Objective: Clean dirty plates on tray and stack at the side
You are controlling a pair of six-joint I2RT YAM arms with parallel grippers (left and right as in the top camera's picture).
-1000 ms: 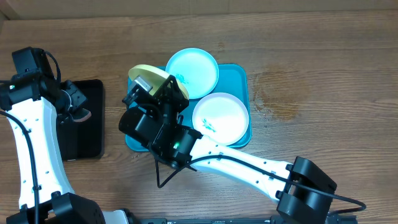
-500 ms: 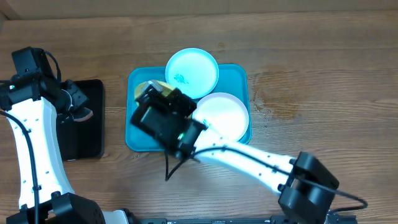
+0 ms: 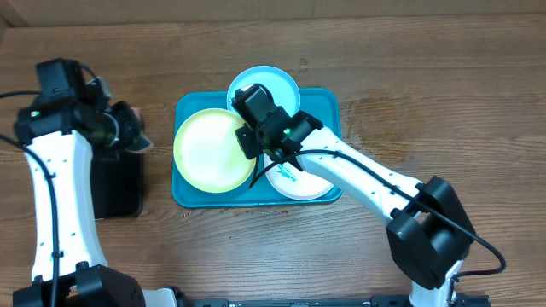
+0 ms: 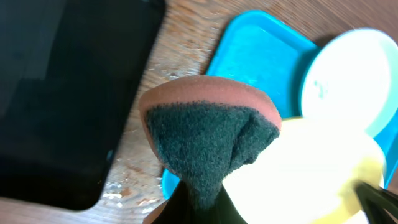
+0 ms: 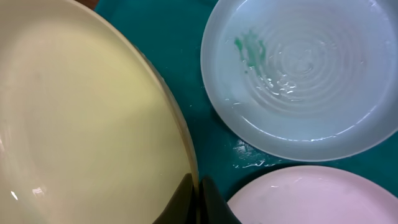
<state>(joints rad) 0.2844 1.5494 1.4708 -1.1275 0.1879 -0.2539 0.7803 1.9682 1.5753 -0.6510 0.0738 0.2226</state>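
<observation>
The right gripper (image 5: 198, 202) pinches the yellow-green plate (image 3: 213, 149) by its rim at the tray (image 3: 328, 107), mid-counter; the left gripper (image 4: 196, 202) clamps a sponge (image 4: 205, 137) toward the counter's left edge.

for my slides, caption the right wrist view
Right hand pinches the yellow-green plate rim; smeared light blue plate beside it on the teal tray

Light: bright, even, from above | Shadows: soft and faint throughout | Glare: yellow-green plate (image 4: 323, 168) washed out at left wrist | Focus: sponge (image 4: 205, 143) close, seemingly soft
</observation>
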